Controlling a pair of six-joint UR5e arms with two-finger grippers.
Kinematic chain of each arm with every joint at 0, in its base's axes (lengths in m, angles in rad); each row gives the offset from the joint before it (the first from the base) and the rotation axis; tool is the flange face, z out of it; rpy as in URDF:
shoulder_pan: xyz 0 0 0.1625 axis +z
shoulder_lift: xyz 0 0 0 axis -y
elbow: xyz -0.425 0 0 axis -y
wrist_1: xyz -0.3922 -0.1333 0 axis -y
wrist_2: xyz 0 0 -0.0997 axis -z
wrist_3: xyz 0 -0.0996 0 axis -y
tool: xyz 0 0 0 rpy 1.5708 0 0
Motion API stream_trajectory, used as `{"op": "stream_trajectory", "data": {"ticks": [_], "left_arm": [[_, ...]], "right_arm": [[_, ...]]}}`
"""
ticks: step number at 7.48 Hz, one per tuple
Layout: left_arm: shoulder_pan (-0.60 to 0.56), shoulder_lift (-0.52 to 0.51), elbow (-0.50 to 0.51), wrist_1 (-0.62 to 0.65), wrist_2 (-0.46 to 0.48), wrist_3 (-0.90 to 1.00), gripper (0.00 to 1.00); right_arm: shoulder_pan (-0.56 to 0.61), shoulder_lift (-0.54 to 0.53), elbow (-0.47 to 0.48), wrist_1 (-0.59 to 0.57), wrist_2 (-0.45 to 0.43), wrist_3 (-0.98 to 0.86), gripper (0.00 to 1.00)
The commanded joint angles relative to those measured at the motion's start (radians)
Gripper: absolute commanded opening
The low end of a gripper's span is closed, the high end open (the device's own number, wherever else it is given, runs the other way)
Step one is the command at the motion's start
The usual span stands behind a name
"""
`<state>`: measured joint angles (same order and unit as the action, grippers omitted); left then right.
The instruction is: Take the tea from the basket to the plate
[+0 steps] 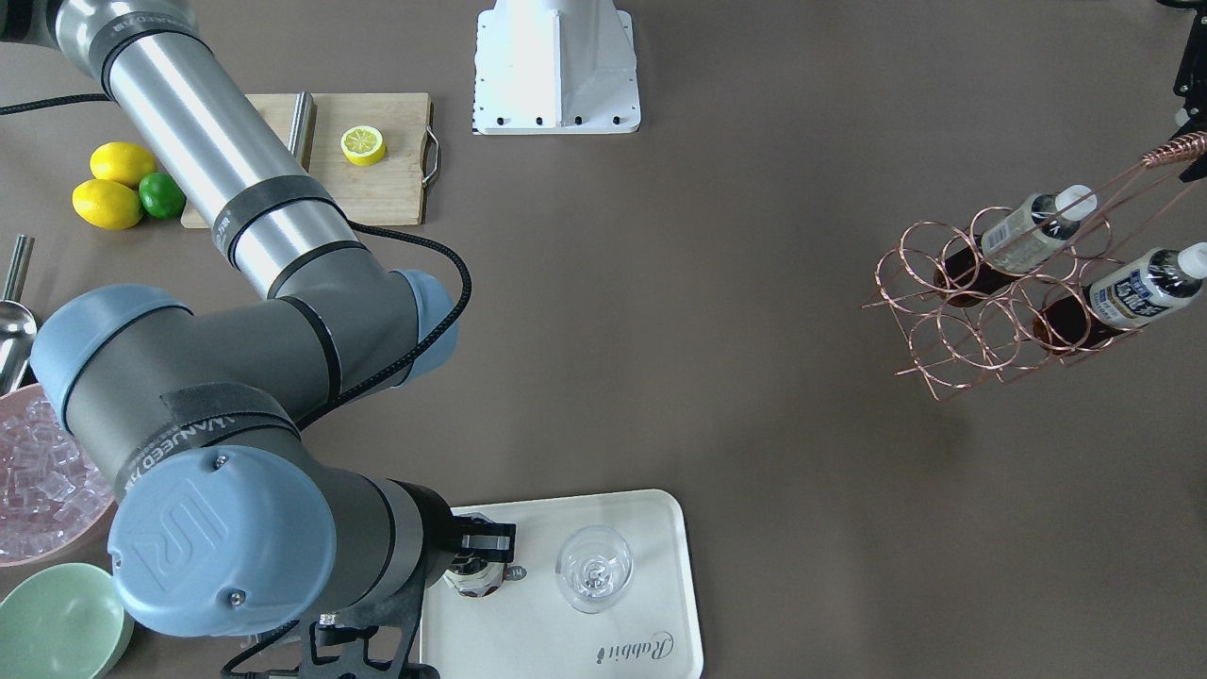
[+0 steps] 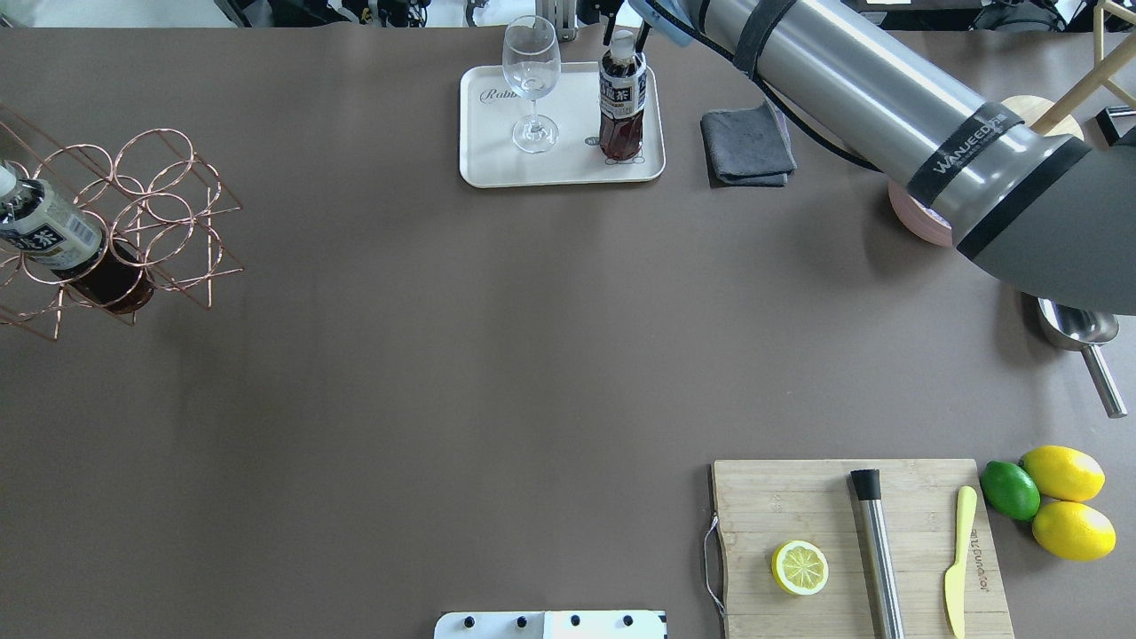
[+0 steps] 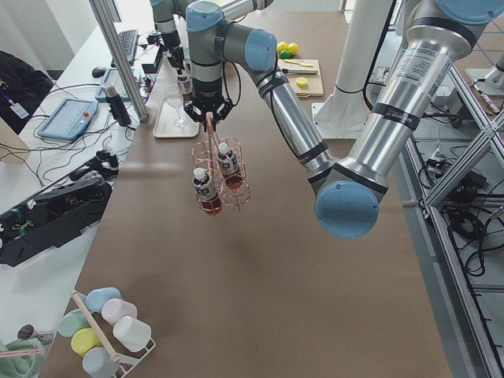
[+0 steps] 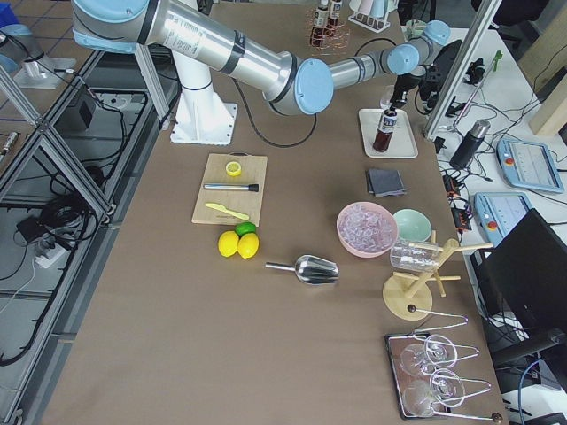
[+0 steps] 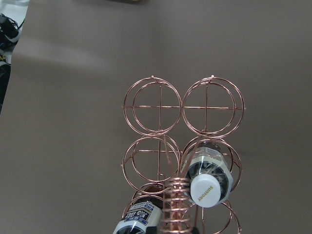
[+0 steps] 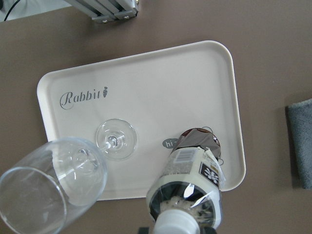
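Observation:
One tea [image 2: 620,106] bottle stands upright on the cream plate [image 2: 497,169], over the small bear drawing. My right gripper [image 2: 621,35] is opening around its white cap from above. The right wrist view looks down the tea [image 6: 192,180] bottle onto the plate [image 6: 161,83]. At the table's other end, my left gripper [image 1: 1186,156] is shut on the coiled handle of the copper wire basket [image 1: 981,311]. Two more tea bottles [image 1: 1033,231] [image 1: 1136,288] sit in its rings. The left wrist view shows the basket [image 5: 181,107] with its far cells empty.
A wine glass [image 2: 531,80] stands on the plate just left of the bottle. A grey cloth [image 2: 745,146] lies right of the plate. A pink ice bowl [image 1: 38,471], mint bowl [image 1: 57,622], metal scoop [image 2: 1078,333], cutting board [image 2: 852,541] and lemons [image 2: 1065,501] fill the right side.

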<state>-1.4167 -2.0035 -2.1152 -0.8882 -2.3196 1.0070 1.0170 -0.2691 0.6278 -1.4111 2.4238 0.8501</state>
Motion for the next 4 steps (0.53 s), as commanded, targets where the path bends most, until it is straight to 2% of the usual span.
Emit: {"op": "stream_trajectory", "data": {"ticks": [1,2,3,4], "left_arm": [[-0.013,-0.036,0.078,-0.011,0.008,0.045,0.00],[-0.005,-0.076,0.145,-0.047,0.008,0.060,0.00],[0.014,-0.113,0.240,-0.140,0.008,0.083,0.00],[0.033,-0.171,0.306,-0.173,0.006,0.084,0.00]], "right_arm": [[0.020,0.004,0.019,-0.011,0.011,-0.040,1.00],[0.029,-0.004,0.083,-0.079,0.021,-0.049,1.00],[0.032,-0.050,0.219,-0.188,0.017,-0.080,1.00],[0.047,-0.168,0.413,-0.286,0.012,-0.138,1.00]]}}
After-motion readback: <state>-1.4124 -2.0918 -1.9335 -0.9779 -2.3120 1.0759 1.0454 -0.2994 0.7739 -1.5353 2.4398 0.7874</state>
